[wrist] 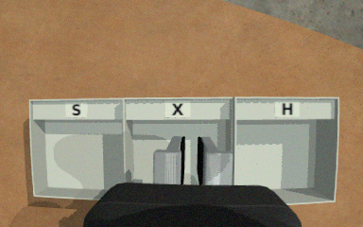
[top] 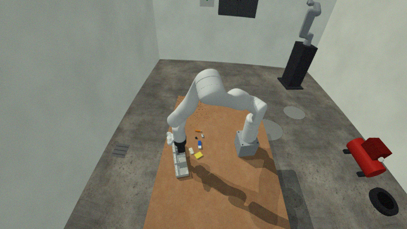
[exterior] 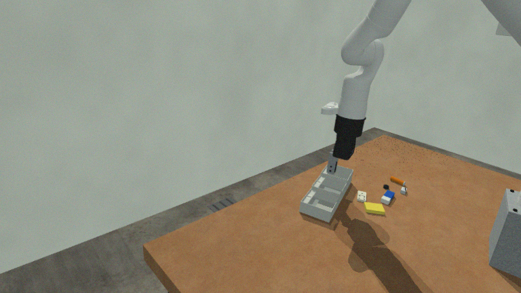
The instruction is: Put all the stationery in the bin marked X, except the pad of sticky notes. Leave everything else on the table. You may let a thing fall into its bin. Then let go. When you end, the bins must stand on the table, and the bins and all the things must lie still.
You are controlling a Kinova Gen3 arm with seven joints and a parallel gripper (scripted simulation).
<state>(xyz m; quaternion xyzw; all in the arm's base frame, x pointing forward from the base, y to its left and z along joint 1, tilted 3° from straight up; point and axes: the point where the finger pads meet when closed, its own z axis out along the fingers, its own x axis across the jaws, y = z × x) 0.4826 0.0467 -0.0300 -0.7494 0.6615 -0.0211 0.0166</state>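
A grey tray with three bins marked S, X and H stands at the table's left edge. My gripper hangs just above the middle bin, X. Its fingers are almost together, with a narrow gap and nothing seen between them. On the table to the right lie an orange marker, a small black thing, a small white thing, a blue and white eraser, a white block with dots and the yellow pad of sticky notes.
The arm's grey base block stands on the table's right side. The table edge runs just left of the tray. The parts of the S and H bins that show hold nothing.
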